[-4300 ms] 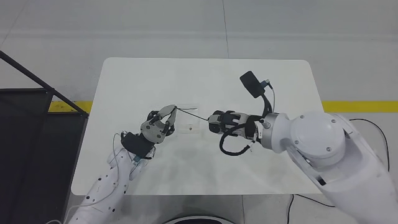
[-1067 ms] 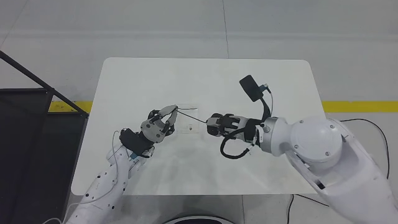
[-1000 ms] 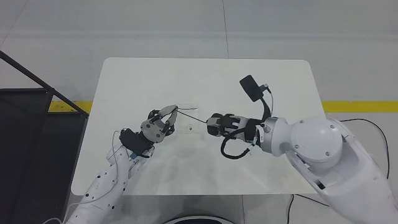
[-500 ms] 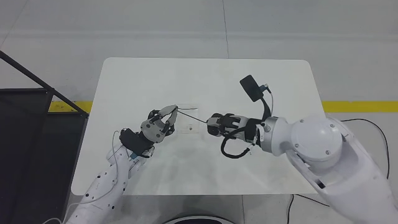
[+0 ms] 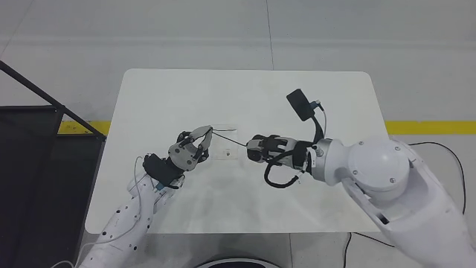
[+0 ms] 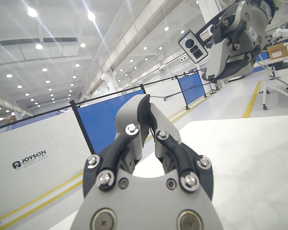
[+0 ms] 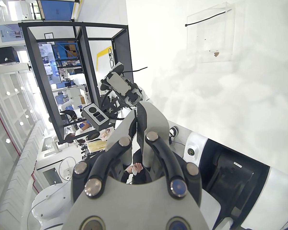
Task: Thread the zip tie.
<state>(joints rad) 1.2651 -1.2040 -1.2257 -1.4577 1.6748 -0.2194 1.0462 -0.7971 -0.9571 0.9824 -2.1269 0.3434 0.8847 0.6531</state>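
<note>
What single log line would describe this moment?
left claw shut on zip tie | right claw shut near its free end | strap straight, above white table | no loop seen

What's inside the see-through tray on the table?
Inside the clear tray a black zip tie lies along one side, and a small brownish crumb sits near the opposite side. In the right wrist view nothing covers the tray, so nothing seems hidden.
</note>
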